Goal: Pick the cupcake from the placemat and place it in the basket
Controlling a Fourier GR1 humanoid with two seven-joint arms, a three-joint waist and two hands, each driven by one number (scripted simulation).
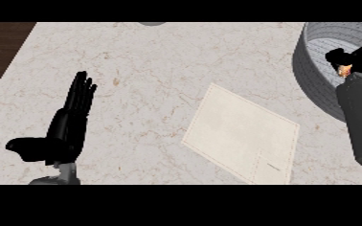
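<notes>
Counter: we look down on a pale marbled counter top (141, 67), with a strip of dark wood showing at the far left edge.
Placemat: a cream placemat (240, 134) with stitched edges lies right of centre, turned at an angle; we see nothing resting on it.
Basket: a grey round basket (311, 72) sits at the upper right, partly cut off by the view's right edge; its near wall stands just beyond the placemat's far right corner.
Right hand: the right hand (348, 62) shows at the right edge, over the basket's inside, with its fingers curled round a small orange and pale thing.
Cupcake: we take that small thing to be the cupcake (345, 70); only a sliver shows between the black fingers, held above the basket's opening, well apart from the placemat. We cannot tell whether it touches the basket's floor.
Left hand: the left hand (71, 112) rests at the lower left of the view, fingers straight and pointing up, thumb spread to the left, holding nothing.
Far edge: a small grey rounded shape (151, 24) peeks in at the top of the counter; we cannot tell what it is.
</notes>
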